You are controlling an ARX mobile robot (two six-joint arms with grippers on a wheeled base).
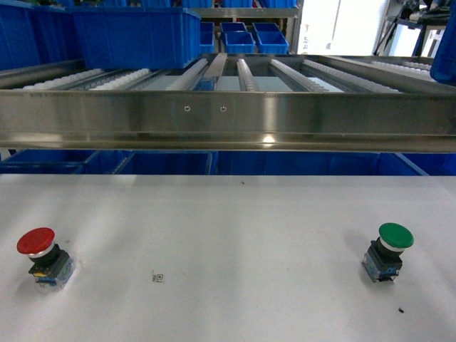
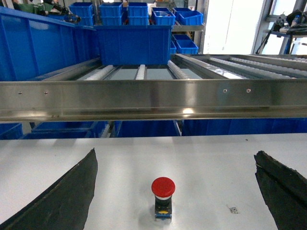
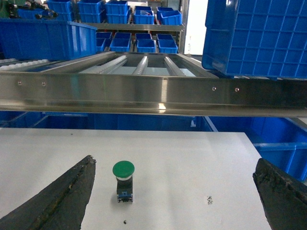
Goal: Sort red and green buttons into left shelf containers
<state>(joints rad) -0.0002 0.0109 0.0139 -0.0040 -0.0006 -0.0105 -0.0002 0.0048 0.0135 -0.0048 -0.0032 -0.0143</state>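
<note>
A: Where do things stand?

B: Both buttons sit upright on the white surface (image 1: 228,235), in front of the steel roller shelf (image 1: 228,117): the red button (image 1: 43,255) below its left end, the green button (image 1: 387,251) below its right end. The blue bins (image 1: 135,32) wait on the shelf's left side.

A: And the hands?

B: The left hand (image 2: 175,191) is spread wide above and short of the red button, the right hand (image 3: 175,191) spread wide with green beyond and below its fingers, left of centre. Neither is touching anything.

A: Advice?

B: I'd shift left to centre green, then reach forward and down to grip each on the collar, under the cap.

A: Any writing?

B: Only a tiny printed mark (image 1: 158,276) on the surface, unreadable.
</note>
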